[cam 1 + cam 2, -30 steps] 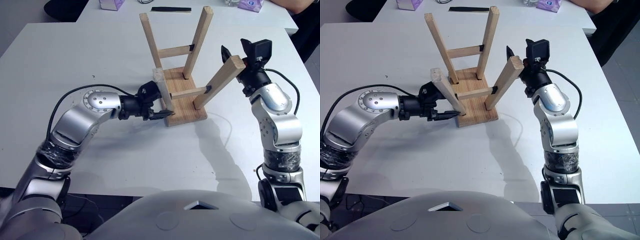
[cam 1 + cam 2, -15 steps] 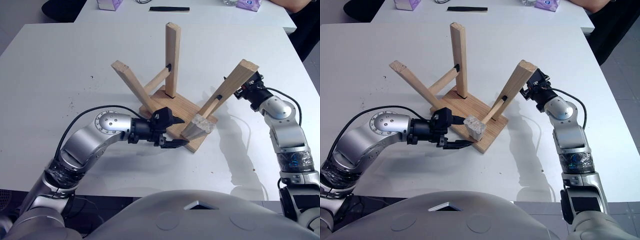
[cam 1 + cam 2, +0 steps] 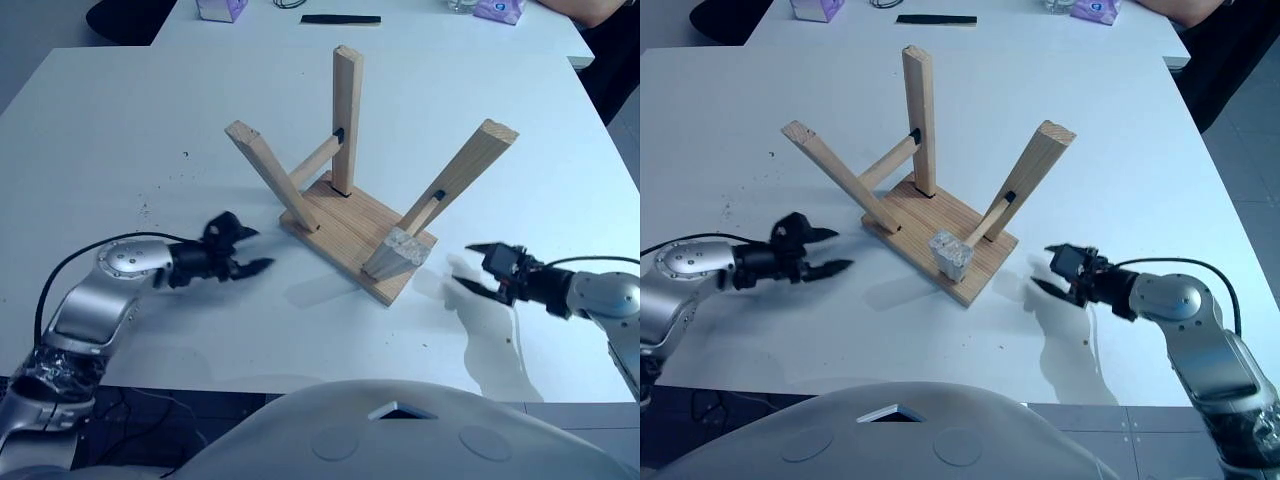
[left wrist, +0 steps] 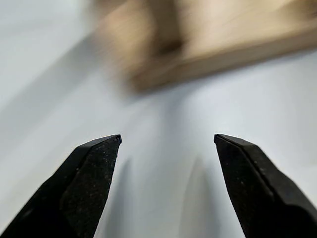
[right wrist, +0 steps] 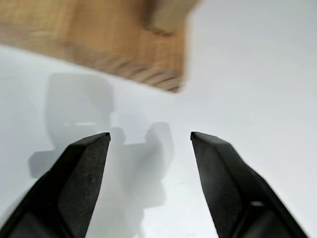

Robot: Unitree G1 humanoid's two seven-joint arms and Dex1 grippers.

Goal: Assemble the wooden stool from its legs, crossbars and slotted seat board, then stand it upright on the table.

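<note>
Risk: the stool (image 3: pixel 352 215) stands upside down, its seat (image 3: pixel 350 238) flat on the table (image 3: pixel 120 130) and its legs (image 3: pixel 346 120) pointing up; to turn it over I must grip it, and I judge that a pull on one leg alone could draw this leg out of its slot
Cause: the legs lean outward at different angles, so the joints are perhaps not pressed fully home; I cannot see inside the slots
Second risk: the stool could tip or slide when only one side is lifted, because the weight sits off to the side of my fingers
Left gripper (image 3: pixel 257 250): fingers (image 4: pixel 86 183) apart, nothing between them, low over the table
Right gripper (image 3: pixel 464 266): fingers (image 5: pixel 79 173) apart as well, nothing held, also low
Stool from my left fingers: ahead of the tips, near but not touching; the closest part is the foot of the leaning leg at the seat edge
Stool from my right fingers: ahead of the tips, the seat corner and the near leg are closest, with bare table between
Position overall: the stool lies between my two grippers, a little beyond both
Step, as I judge: assembled, not yet upright
</note>
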